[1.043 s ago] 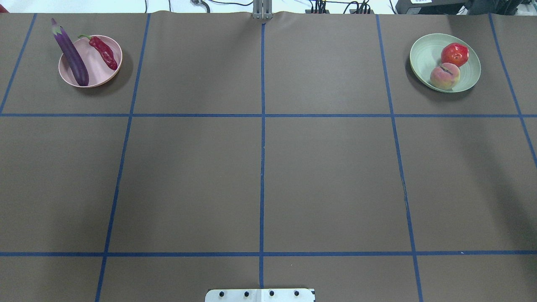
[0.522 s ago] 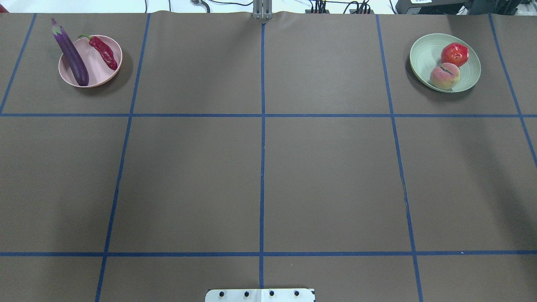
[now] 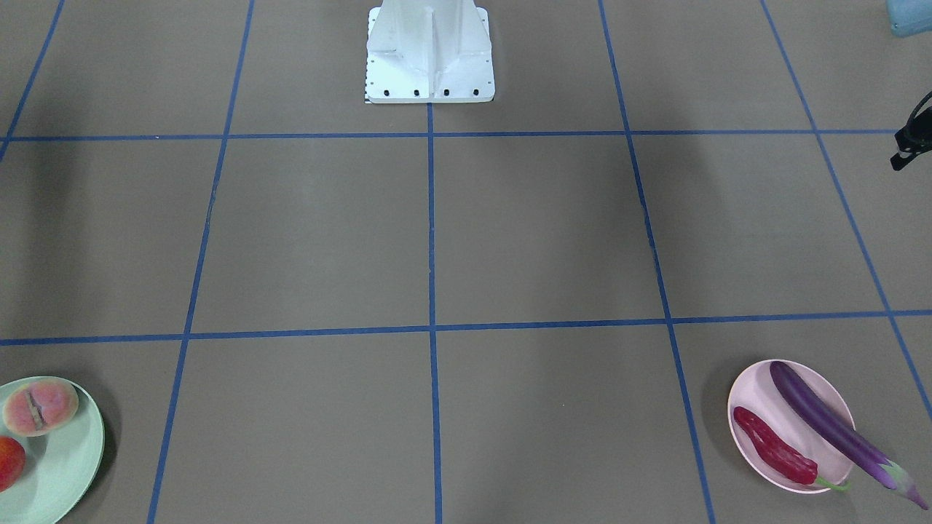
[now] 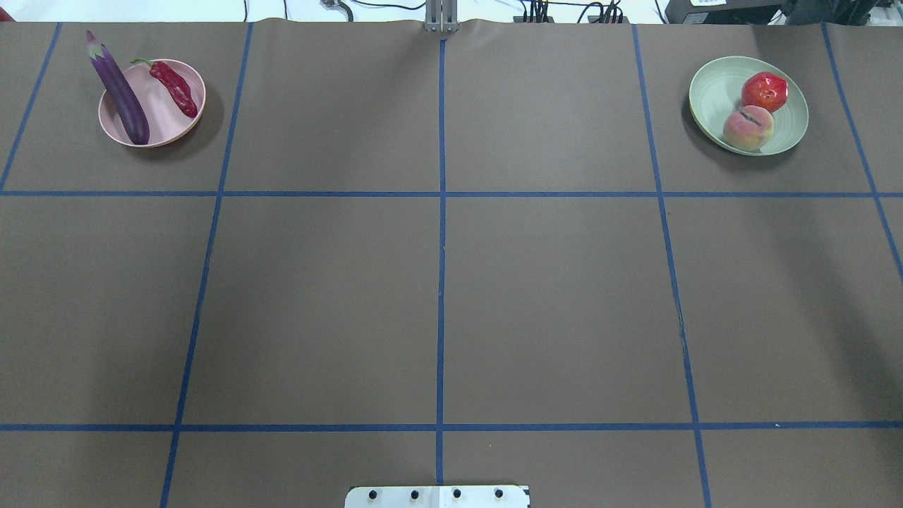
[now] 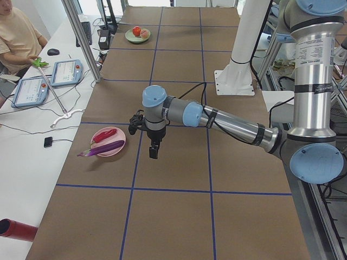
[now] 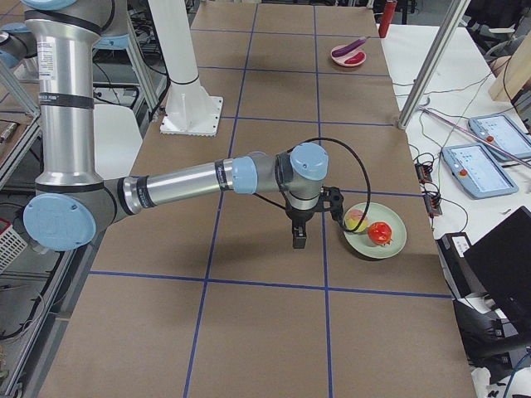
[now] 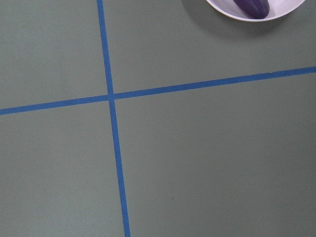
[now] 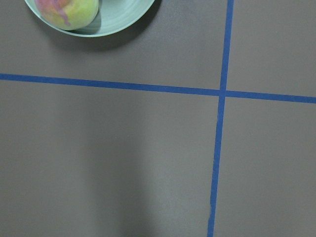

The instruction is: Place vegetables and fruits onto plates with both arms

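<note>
The purple eggplant [image 4: 120, 92] and the red chili pepper [image 4: 176, 88] lie on the pink plate [image 4: 159, 116] at the far left; the eggplant's cap overhangs the rim. The pomegranate [image 4: 764, 90] and the peach [image 4: 748, 127] sit on the green plate [image 4: 712, 92] at the far right. My left gripper [image 5: 154, 151] hangs above the table beside the pink plate [image 5: 108, 142], shown only in the exterior left view. My right gripper [image 6: 299, 239] hangs beside the green plate [image 6: 390, 245]. I cannot tell whether either is open or shut.
The white robot base [image 3: 429, 51] stands at the table's near middle edge. Blue tape lines [image 4: 441, 212] divide the brown table. An operator [image 5: 16, 38], tablets [image 5: 65, 73] and a metal frame post [image 5: 81, 38] are beside the table. A red cylinder [image 5: 16, 230] lies off the table's end.
</note>
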`<state>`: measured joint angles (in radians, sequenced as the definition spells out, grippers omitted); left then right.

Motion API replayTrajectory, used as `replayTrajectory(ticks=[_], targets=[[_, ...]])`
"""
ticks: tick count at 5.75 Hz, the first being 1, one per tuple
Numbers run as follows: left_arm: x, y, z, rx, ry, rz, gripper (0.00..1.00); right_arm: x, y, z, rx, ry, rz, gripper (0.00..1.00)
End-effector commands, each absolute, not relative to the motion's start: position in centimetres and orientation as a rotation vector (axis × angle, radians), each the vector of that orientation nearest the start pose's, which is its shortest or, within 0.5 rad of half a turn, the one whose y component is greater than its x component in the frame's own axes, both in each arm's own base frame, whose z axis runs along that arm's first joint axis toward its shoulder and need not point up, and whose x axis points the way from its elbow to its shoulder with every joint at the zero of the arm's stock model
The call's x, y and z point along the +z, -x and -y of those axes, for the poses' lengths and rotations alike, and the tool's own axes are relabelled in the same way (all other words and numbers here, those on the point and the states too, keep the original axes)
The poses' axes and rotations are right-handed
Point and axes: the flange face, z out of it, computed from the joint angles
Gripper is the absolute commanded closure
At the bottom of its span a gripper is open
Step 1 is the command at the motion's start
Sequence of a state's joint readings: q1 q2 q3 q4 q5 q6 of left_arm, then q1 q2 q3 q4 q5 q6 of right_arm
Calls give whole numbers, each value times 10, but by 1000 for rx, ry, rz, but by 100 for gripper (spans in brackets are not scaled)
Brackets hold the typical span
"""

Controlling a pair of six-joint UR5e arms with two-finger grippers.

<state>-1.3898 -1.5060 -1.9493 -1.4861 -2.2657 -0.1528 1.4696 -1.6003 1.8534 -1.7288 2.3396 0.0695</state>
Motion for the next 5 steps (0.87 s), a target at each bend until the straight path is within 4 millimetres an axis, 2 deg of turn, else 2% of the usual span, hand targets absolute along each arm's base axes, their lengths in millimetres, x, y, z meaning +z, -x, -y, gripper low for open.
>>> replayTrajectory(ticks=[1, 5], targets=[[514, -15, 467, 113, -129, -723, 0, 549, -16, 479, -68, -28, 775, 0], [505, -15, 469, 117, -145, -727, 0, 549, -15, 480, -68, -28, 776, 0]])
